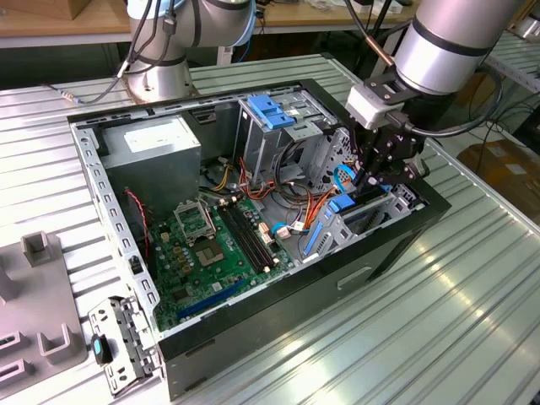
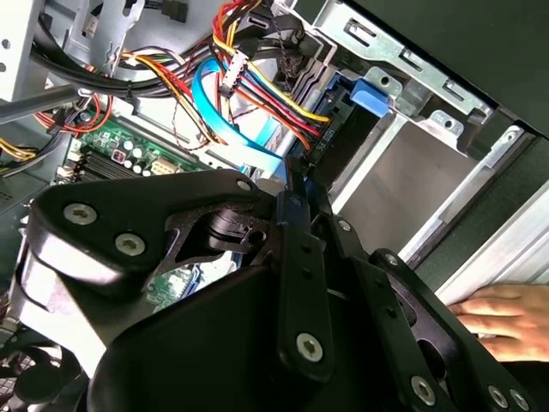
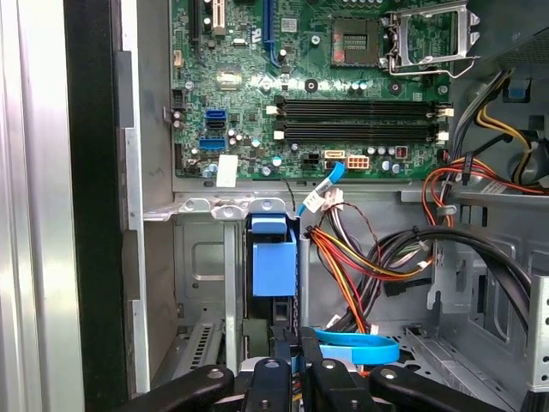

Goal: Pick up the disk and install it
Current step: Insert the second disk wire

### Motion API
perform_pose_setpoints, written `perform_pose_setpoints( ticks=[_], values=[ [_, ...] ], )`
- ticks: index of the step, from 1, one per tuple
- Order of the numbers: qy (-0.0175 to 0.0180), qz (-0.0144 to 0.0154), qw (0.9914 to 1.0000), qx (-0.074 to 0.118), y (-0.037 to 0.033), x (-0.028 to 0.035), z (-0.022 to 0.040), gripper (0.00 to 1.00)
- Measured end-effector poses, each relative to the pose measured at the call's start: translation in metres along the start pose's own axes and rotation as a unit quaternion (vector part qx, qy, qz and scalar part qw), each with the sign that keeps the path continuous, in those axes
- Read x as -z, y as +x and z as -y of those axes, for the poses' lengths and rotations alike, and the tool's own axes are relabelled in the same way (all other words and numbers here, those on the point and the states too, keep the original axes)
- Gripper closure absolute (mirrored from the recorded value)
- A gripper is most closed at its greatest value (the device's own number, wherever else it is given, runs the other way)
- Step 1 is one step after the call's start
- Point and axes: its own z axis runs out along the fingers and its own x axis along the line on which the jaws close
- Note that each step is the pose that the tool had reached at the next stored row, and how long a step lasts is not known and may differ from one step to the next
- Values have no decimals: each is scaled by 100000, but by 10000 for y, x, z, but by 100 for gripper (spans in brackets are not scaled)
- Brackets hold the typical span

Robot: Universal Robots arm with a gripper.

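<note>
step: seat drive | disk: dark flat hard drive with blue plastic rails (image 3: 274,268) stands edge-down in the case's drive bay | hand (image 3: 292,373) pinched narrow on its top edge | you: press straight down, avoid the coloured cable bundle (image 3: 360,266)

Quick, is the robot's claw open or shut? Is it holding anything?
Gripper: shut, apparently on the disk, down in the drive bay.
Person's hand: lying flat, holding nothing.

Disk (image 3: 274,266) in bay beside motherboard (image 3: 309,81), inside case (image 1: 405,228).
</note>
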Motion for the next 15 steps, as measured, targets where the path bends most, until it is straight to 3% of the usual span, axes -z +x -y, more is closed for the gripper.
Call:
perform_pose_setpoints(
  ticks=[6,15],
  values=[
    [-2,15,100000,2,9,-5,9,84],
    [-3,92,100000,-3,35,-71,11,84]
  ],
)
